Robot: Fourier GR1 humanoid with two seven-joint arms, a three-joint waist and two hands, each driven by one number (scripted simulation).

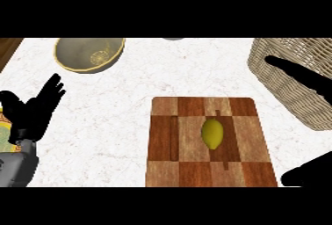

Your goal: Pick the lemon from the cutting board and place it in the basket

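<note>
One lemon point(214, 133), one cutting board point(211, 141), one basket point(293, 88), one bowl point(89, 53) and two black hands are among the things in view at the pale marbled counter point(130, 132).

The lemon lies on the cutting board, a little above the board's middle, its long axis running up and down the view, pointed ends towards the far and near edges. Nothing touches it. The board is a checkered block of light and dark wood squares, sitting right of centre. The woven wicker basket stands at the right edge, just beyond the board's far right corner and apart from it. The bowl, olive-grey inside with a yellow rim, sits near the far left of the counter, well apart from the board.

The left hand point(32, 112) shows at the left edge above its grey forearm, fingers straight and spread, pointing up and slightly right; it holds nothing and touches nothing.

The right hand point(304, 79) comes in from the right edge as a dark shape, one long finger stretched out towards the upper left, lying across the basket's near wall in the view. A second dark part, likely the thumb, shows low at the right, beside the board's near right corner. The two are wide apart, so the hand is spread and holds nothing; whether it actually touches the basket cannot be told from this angle.
</note>
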